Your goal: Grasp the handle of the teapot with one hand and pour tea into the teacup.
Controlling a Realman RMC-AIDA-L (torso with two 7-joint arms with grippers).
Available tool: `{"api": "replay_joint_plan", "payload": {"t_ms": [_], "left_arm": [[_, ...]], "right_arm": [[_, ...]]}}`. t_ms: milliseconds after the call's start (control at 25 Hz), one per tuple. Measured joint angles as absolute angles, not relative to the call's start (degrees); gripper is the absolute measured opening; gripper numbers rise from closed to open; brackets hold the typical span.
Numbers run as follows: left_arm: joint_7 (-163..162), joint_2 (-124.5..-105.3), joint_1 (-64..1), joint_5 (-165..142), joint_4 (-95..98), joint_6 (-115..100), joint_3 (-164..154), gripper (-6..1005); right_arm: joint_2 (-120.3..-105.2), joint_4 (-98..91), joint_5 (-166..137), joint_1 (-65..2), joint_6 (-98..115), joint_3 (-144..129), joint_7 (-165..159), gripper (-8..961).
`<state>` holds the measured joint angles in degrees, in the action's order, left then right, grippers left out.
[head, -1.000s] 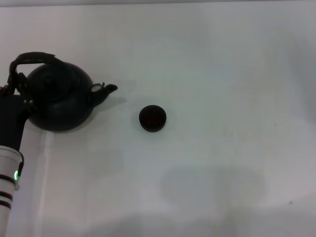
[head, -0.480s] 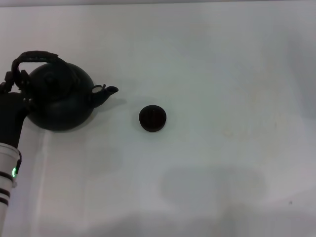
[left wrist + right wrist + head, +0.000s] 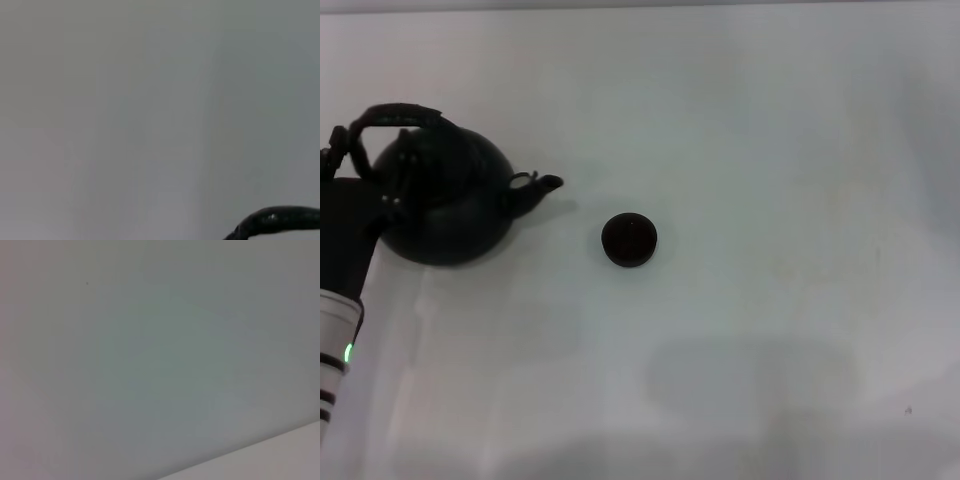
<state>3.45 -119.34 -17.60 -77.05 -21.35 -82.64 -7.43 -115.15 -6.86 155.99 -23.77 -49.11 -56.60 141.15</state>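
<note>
**A:** Status on the pour?

**B:** Left hand (image 3: 340,165) is at the rear end of the handle (image 3: 395,113), far left of the worktop (image 3: 770,120). I can't tell if it's clenched; the arm blocks the fingers. Teapot (image 3: 445,205) looks slightly tipped, spout (image 3: 542,185) aimed at the teacup (image 3: 629,240), which sits well apart to the right. Right hand isn't visible.

**A:** Advice?

**B:** I confirm the grip first. Then I carry the pot across until the spout is over the cup, and tilt slowly. Low and steady, or the bail swings.
</note>
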Motion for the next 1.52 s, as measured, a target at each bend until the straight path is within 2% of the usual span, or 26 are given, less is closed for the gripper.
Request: {"api": "replay_joint_plan", "payload": {"t_ms": [80, 520, 1520], "left_arm": [[3.6, -119.36, -17.3, -78.5, -20.9, -83.3, -7.5, 680], [3.6, -119.38, -14.1, -80.8, -19.2, -87.5, -9.4, 890], [-2.9, -119.61, -5.7, -72.0, -22.1, -104.2, -12.3, 887]], "right_arm": [[-115.19, -6.9, 156.0, -23.8, -49.1, -56.6, 141.1, 825], [-115.23, -6.4, 155.9, -23.8, -49.5, -56.9, 141.1, 824], [-115.22, -6.0, 155.7, -22.4, -57.1, -60.4, 140.3, 825]]}}
